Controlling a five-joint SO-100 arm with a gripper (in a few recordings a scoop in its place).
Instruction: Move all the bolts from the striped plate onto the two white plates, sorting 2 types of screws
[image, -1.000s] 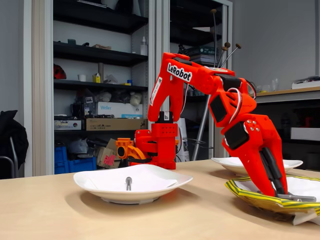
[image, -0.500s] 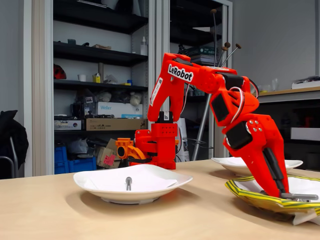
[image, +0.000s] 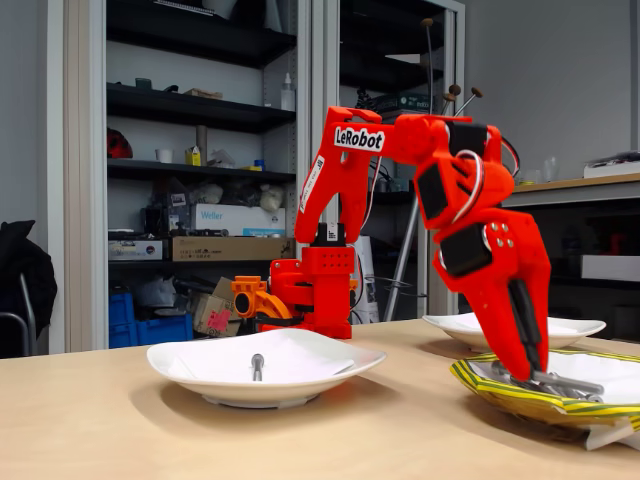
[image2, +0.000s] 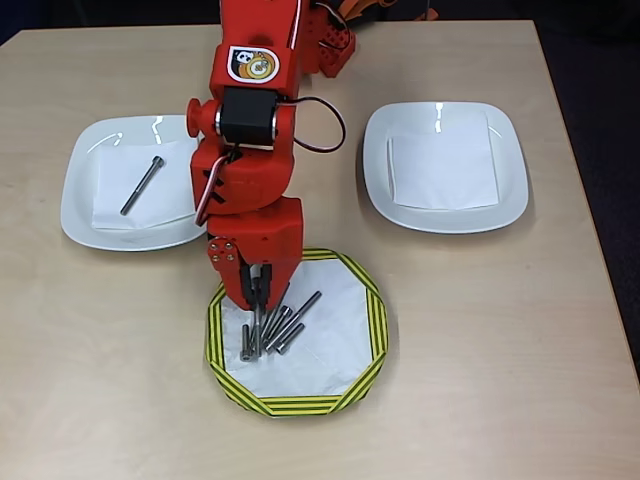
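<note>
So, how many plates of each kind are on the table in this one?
Plain glossy white square plates: 2
Paper plate with a yellow-and-black striped rim: 1
Total: 3 plates

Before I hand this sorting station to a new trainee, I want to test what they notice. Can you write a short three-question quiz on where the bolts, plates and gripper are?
1. True or false: the white plate on the right of the overhead view holds a bolt.
2. The gripper is over which plate? A) left white plate B) striped plate C) right white plate
3. Fill in: the left white plate holds ___ long bolt.

Key: 1. False: it holds a white sheet and no bolt. 2. B, its fingertips are down among the pile of bolts. 3. one.
</note>
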